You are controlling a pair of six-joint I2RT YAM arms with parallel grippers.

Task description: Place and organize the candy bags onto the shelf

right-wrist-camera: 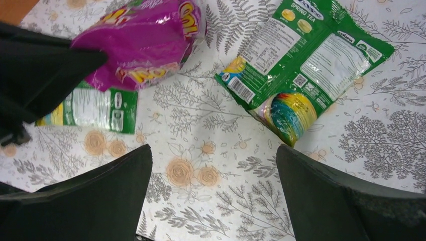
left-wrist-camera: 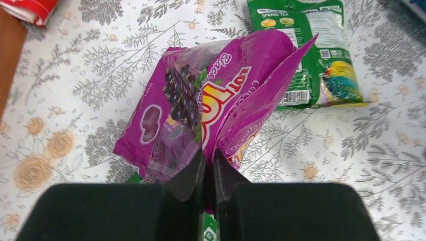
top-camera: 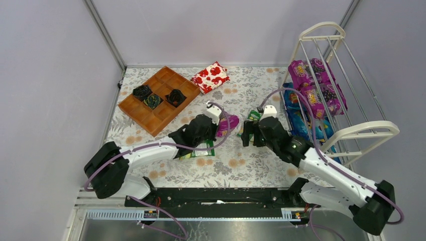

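Observation:
My left gripper (left-wrist-camera: 209,155) is shut on the near edge of a magenta-purple candy bag (left-wrist-camera: 211,100), which is creased along the grip. A green-and-white candy bag (left-wrist-camera: 311,50) lies flat just beyond it. A second green bag (top-camera: 200,152) lies partly under the left arm. My right gripper (right-wrist-camera: 213,150) hangs open above bare tablecloth, with the first green bag (right-wrist-camera: 306,55) ahead of it to the right and the held purple bag (right-wrist-camera: 145,40) ahead to the left. The white wire shelf (top-camera: 361,131) stands at the right and holds two purple bags (top-camera: 301,74) (top-camera: 326,98).
Blue bags (top-camera: 301,123) lie on the shelf's lower tier, close to the right arm. A brown compartment tray (top-camera: 150,113) with dark items sits at the back left. A red-and-white flowered packet (top-camera: 211,76) lies beside it. Grey walls close in the table.

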